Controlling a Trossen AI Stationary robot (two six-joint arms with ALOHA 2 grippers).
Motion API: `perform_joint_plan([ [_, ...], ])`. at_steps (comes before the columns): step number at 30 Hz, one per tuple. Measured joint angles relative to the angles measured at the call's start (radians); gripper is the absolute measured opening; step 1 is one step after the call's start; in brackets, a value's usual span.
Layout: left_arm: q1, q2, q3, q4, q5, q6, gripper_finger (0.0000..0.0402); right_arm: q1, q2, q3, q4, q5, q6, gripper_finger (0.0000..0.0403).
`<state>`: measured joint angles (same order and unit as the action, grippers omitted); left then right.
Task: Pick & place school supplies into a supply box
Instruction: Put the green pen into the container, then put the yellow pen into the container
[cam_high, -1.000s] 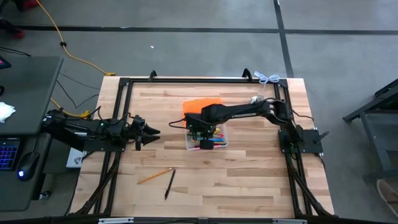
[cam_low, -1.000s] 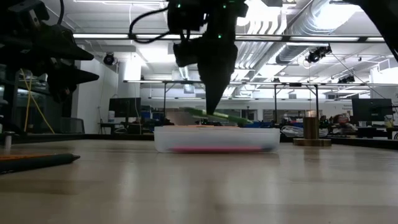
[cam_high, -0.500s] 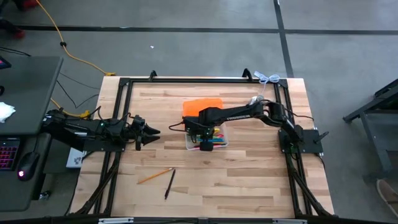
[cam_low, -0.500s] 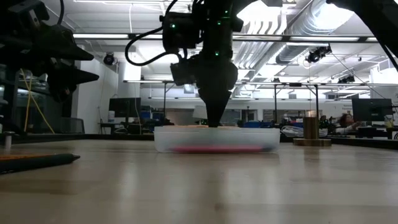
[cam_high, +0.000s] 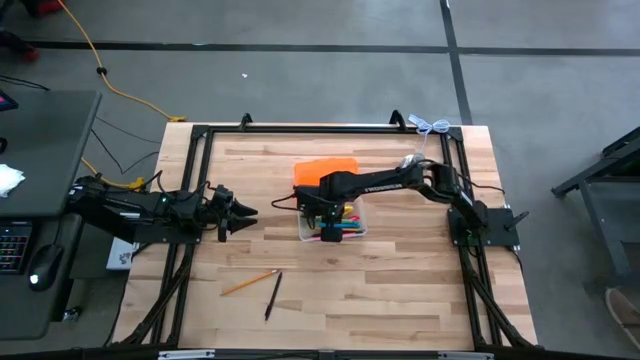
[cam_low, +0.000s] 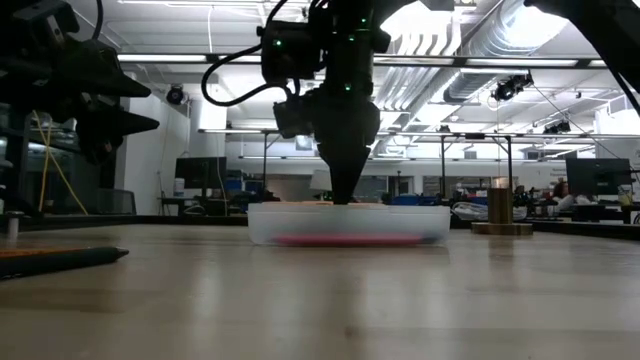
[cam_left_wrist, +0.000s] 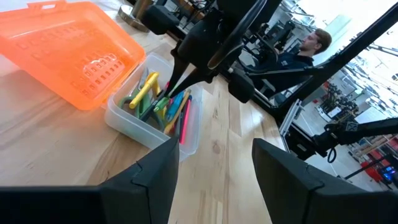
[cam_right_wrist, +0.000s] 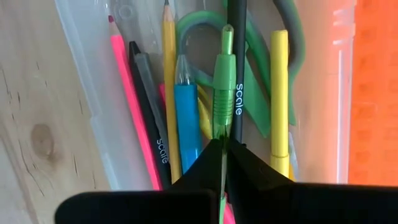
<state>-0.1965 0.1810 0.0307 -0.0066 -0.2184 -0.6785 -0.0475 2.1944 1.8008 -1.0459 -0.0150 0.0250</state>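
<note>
Right wrist view shows you the right gripper (cam_right_wrist: 222, 146) pinched tight on a green pen (cam_right_wrist: 222, 81), down low inside the supply box (cam_right_wrist: 84, 74). You hold the pen low like this so it can lie flat on the others and not bounce out when you let go. Under it lie a pink pencil (cam_right_wrist: 130, 99), a blue pen (cam_right_wrist: 185, 106), a yellow marker (cam_right_wrist: 280, 93) and the green-handled scissors (cam_right_wrist: 252, 93), so the box is getting full. The orange lid (cam_high: 325, 168) is flipped open behind the box, out of your way. From above you can see a yellow pencil (cam_high: 249, 283) and a black pen (cam_high: 272, 296) lying on the table (cam_high: 400, 290), near the front and well apart from the box. They are not packed yet. Your left gripper (cam_high: 240, 213) waits at the left side with its fingers wide and nothing in them. Nothing stands between it and those two.
</note>
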Motion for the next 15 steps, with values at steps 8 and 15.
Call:
perform_joint_plan([
  [8,0.0,0.0,0.0,0.0,0.0,0.0,0.0232,0.0,0.0,0.0,0.0,-0.02,0.003,0.0014],
  [15,0.0,0.0,0.0,0.0,0.0,0.0,0.0232,-0.011,-0.001,0.0,-0.01,-0.02,0.026,0.0061],
])
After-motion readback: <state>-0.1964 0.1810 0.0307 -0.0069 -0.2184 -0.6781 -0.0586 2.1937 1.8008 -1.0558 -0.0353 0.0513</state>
